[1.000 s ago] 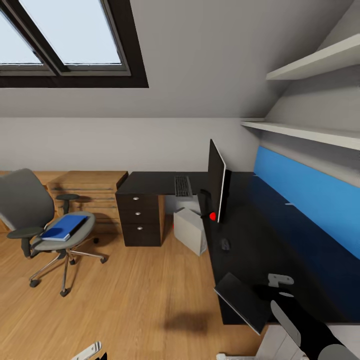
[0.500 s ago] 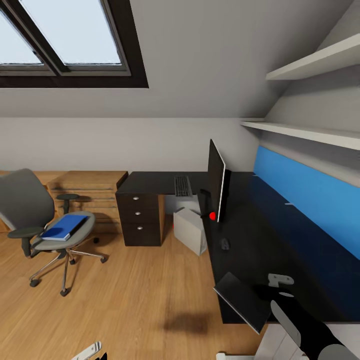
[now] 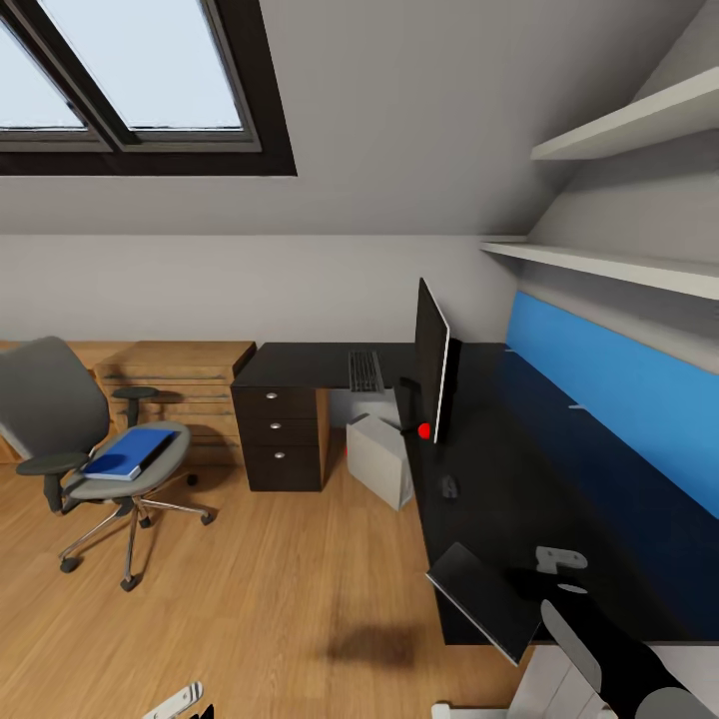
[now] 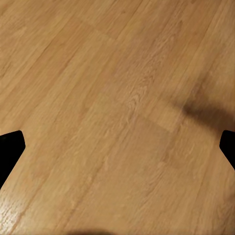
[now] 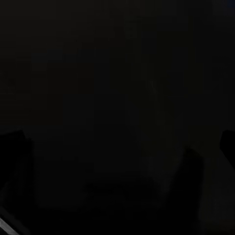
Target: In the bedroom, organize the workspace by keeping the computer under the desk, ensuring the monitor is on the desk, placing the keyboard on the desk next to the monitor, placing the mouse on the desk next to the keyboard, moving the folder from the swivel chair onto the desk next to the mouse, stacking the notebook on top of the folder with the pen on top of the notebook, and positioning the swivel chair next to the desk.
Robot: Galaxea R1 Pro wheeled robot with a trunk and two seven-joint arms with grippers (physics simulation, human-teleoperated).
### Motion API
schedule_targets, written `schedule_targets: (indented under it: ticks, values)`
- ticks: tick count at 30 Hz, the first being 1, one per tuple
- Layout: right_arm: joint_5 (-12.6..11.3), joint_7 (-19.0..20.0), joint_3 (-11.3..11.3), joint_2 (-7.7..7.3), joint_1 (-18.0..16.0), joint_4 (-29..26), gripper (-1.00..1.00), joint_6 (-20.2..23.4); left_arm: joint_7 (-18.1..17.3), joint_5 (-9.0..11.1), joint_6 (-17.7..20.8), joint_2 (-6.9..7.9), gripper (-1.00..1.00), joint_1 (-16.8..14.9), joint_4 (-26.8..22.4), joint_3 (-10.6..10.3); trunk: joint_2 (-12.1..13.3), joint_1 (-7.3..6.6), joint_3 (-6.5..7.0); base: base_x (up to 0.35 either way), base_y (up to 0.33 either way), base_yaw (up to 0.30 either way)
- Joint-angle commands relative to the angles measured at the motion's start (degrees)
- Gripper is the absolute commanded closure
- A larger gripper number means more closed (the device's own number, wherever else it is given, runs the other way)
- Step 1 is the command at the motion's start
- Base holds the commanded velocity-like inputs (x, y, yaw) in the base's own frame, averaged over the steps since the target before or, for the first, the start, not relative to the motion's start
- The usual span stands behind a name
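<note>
I've got the folder point(image 3: 128, 454) lying on the swivel chair point(image 3: 95, 449) well off to my left, nearer the left gripper point(image 4: 117, 147) (fingers wide, nothing held; the right one's grip I can't tell).

skylight point(image 3: 130, 80) | 2 wall shelves point(image 3: 619, 265) | blue wall panel point(image 3: 609, 389) | wood dresser point(image 3: 175, 384)

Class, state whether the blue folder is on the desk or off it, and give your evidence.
Off it: the folder lies flat on the swivel chair seat, apart from the desk.
</note>
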Motion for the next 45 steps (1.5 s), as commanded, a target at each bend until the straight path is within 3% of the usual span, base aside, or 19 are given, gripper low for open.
schedule_targets:
  ticks: [1,10,23,36,45]
  values:
    - [-0.52,-0.51,0.38,-0.12,-0.01,0.31,-1.00,0.46,0.10,0.59,-0.16,0.01,-1.00,-0.03,0.01,-0.14,-0.03,0.01,-0.08,-0.001,0.000,0.000]
    - [-0.55,-0.44,0.23,-0.21,-0.01,0.01,-1.00,-0.72,0.10,0.59,-0.15,0.01,-1.00,-0.03,0.01,-0.14,-0.03,0.01,-0.08,0.000,0.000,0.000]
    - [-0.71,-0.14,0.36,-0.20,-0.01,-0.28,-1.00,-7.89,0.10,0.59,-0.13,0.01,-1.00,-0.03,0.01,-0.14,-0.03,0.01,-0.08,0.001,0.000,0.000]
    - [-0.61,6.70,0.56,-0.21,-0.01,-1.94,-1.00,-9.33,0.10,0.59,-0.19,0.01,-1.00,-0.03,0.01,-0.14,-0.03,0.01,-0.08,0.152,0.016,0.000]
    - [-0.50,8.02,0.89,-0.16,-0.01,-1.90,-1.00,-9.21,0.10,0.59,-0.16,0.01,-1.00,-0.03,0.01,-0.14,-0.03,0.01,-0.08,0.038,0.005,0.000]
